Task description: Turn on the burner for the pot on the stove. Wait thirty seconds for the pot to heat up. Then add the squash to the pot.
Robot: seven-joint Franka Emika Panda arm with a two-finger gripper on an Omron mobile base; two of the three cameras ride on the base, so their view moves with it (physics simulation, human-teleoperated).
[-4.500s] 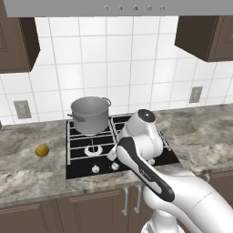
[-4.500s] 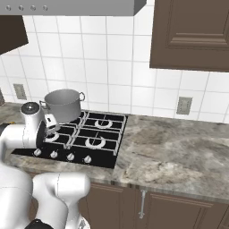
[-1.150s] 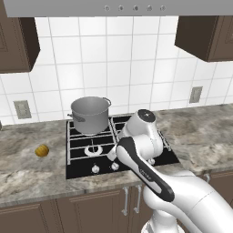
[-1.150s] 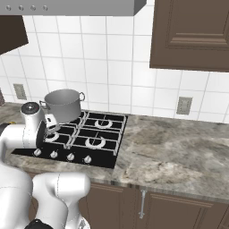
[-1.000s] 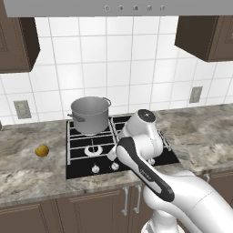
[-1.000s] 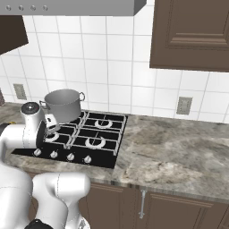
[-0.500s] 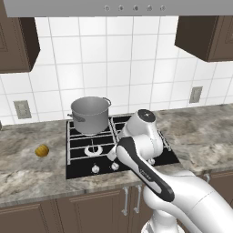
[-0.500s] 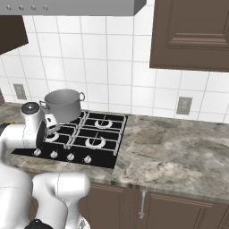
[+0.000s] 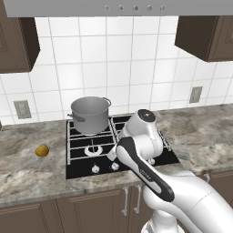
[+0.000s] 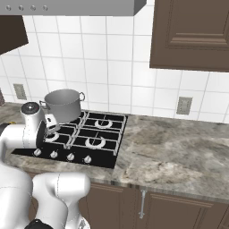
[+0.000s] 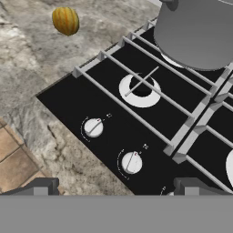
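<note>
Hovering with its jaws spread wide and nothing between them, the two-finger gripper (image 11: pixel 113 184) sits over the small silver knobs (image 11: pixel 93 127) of the black glass stove (image 9: pixel 91 168). Small yellow-orange squash (image 11: pixel 65 20) lies on the marbled grey counter (image 9: pixel 27 166) around 11 o'clock, well apart; tall grey metal pot (image 11: pixel 200 32) at 1 o'clock is cut off. Bare counter surrounds the squash.
</note>
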